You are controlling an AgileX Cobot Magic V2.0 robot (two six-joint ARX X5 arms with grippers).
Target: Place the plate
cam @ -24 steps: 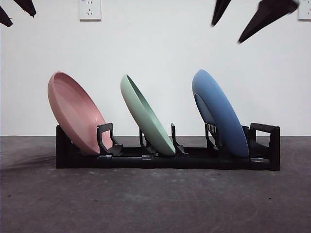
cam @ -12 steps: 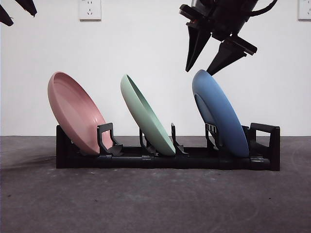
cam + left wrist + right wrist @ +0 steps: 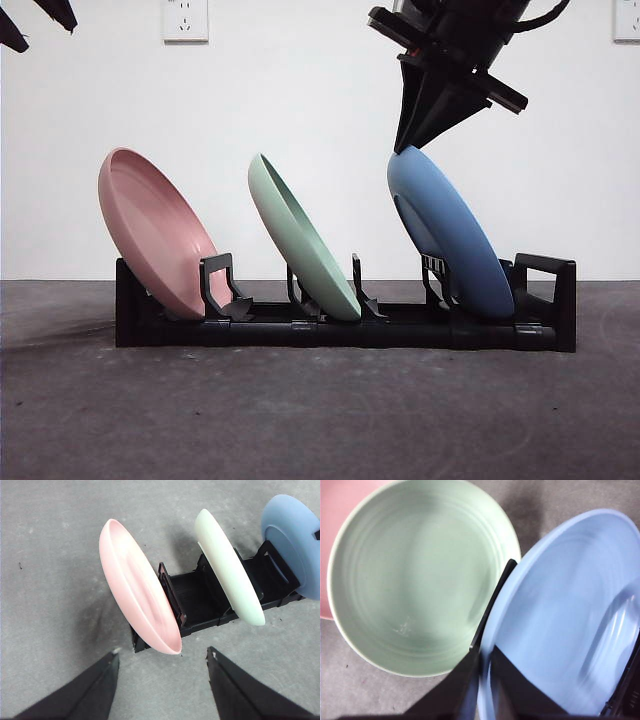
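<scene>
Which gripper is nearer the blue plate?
Right. The right gripper is shut on the blue plate at its top rim, above the rack. The left gripper hangs open beyond the pink plate, far off.

A dark grey table (image 3: 300, 420) carries one black dish rack (image 3: 340, 325) resting directly on its surface, the rack standing lengthwise across the table and holding three tilted plates in separate slots.
</scene>
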